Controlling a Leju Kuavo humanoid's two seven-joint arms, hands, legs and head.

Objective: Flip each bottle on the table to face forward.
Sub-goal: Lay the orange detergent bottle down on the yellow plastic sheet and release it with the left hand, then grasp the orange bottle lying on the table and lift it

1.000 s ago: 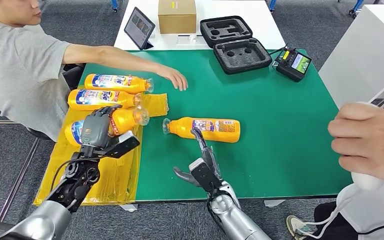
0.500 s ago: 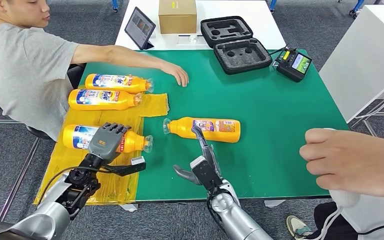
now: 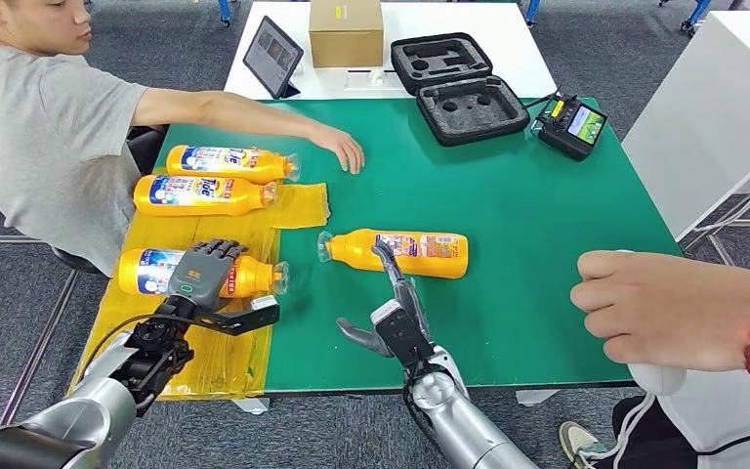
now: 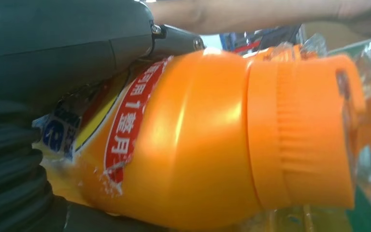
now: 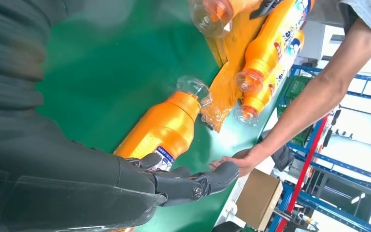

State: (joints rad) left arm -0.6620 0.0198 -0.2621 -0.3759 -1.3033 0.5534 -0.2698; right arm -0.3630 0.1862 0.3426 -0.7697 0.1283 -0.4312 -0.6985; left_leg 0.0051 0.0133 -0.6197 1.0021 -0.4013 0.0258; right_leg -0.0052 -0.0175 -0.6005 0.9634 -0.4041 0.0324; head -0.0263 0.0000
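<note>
Several orange detergent bottles lie on their sides. My left hand (image 3: 205, 274) is open over the nearest bottle (image 3: 146, 272) on the yellow plastic sheet (image 3: 205, 362), blue label up and cap pointing right. The left wrist view shows that bottle's shoulder and cap (image 4: 198, 135) close against my palm. Two more bottles (image 3: 225, 161) (image 3: 200, 193) lie further back on the left. A fourth bottle (image 3: 420, 254) rests mid-table on the green mat, cap to the left. My right hand (image 3: 395, 318) is open just in front of it, one fingertip reaching its near side; the right wrist view shows this bottle (image 5: 162, 128) beyond my fingers (image 5: 193, 186).
A seated person at the left stretches a hand (image 3: 342, 149) onto the mat beside the far bottle. Another person's hand (image 3: 664, 308) hovers at the right edge. A black foam case (image 3: 459, 88), a controller (image 3: 572, 125), a tablet (image 3: 271, 54) and a cardboard box (image 3: 346, 31) stand at the back.
My left hand has brought its bottle down from a raised, tilted pose to lie flat on the yellow sheet. The person's hand at the right has moved leftward. My right hand has stayed put.
</note>
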